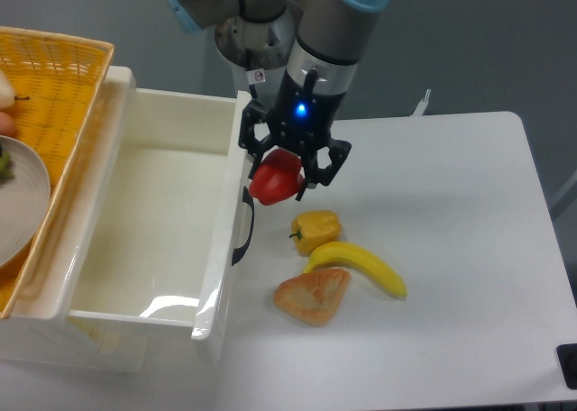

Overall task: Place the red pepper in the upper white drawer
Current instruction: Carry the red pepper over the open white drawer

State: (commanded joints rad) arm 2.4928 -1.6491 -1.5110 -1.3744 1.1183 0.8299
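The red pepper hangs in the air, held by my gripper, which is shut on it from above. It hovers just right of the front wall of the upper white drawer, above the dark curved handle. The drawer is pulled open and its white inside shows nothing in it.
A yellow pepper, a banana and a piece of bread lie on the white table right of the drawer. A yellow wicker basket with a plate sits at the far left.
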